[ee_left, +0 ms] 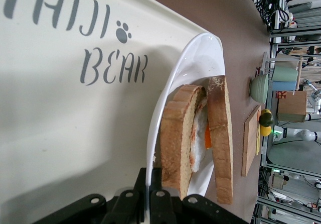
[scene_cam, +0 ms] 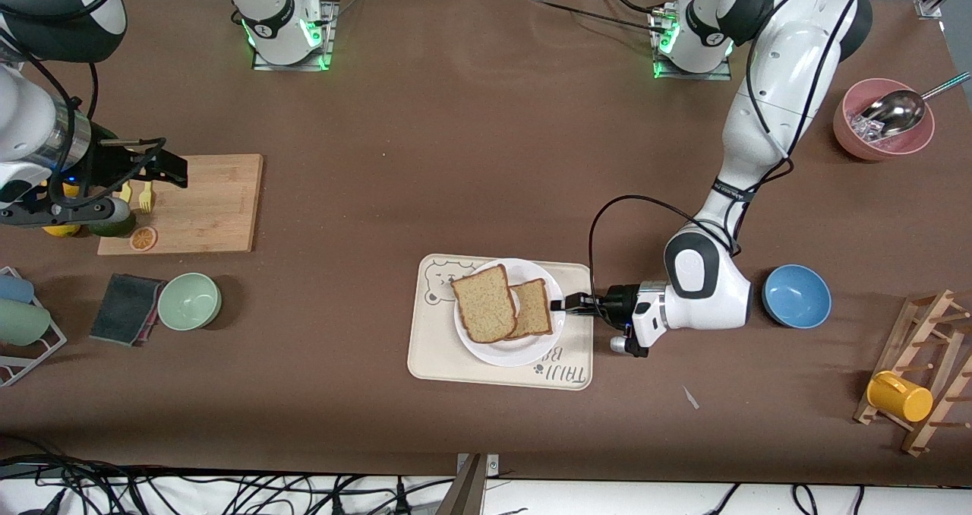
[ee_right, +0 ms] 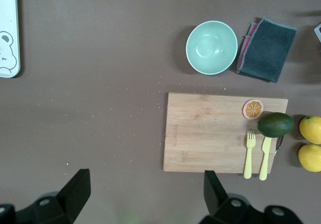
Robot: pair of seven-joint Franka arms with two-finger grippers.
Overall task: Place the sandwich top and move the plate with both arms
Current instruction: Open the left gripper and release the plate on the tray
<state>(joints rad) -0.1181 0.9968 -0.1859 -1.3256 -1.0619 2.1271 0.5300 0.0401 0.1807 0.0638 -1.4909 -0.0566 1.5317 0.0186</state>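
- the sandwich top [scene_cam: 484,303] already lay on the plate [scene_cam: 531,350], tilted, leaning over the smaller egg slice [scene_cam: 534,308] instead of covering it; most of that slice stuck out toward the left arm's end of the table.
- the left wrist view showed the egg [ee_left: 200,133] sandwiched between the two slices, stack not square.
- the plate sat on the bear-print tray [scene_cam: 433,348], toward the tray edge at the left arm's end.
- the left gripper [scene_cam: 568,304] was down at that edge of the plate, jaws clenched on the plate rim; in the left wrist view the rim ran straight into the closed fingers [ee_left: 156,196].
- the right gripper [scene_cam: 163,167] hung over the cutting board [scene_cam: 205,203] near the right arm's end of the table, jaws spread wide and holding nothing. that arm was waiting, well apart from the plate.
- we judged placing done and the plate move the step in hand, with only one arm on it.
- risks from here:
  - a one-sided pinch on a thin rim: lifting could tip the plate or let it slip, since the load sat away from the grip.
  - the loose, offset top slice could slide off under any tilt or jerk.
  - dragging instead of lifting could catch the tray's raised lip and pull the tray along.
  - the right arm had a long reach in; a low approach could clip the green bowl [scene_cam: 189,301] or shove the tray.
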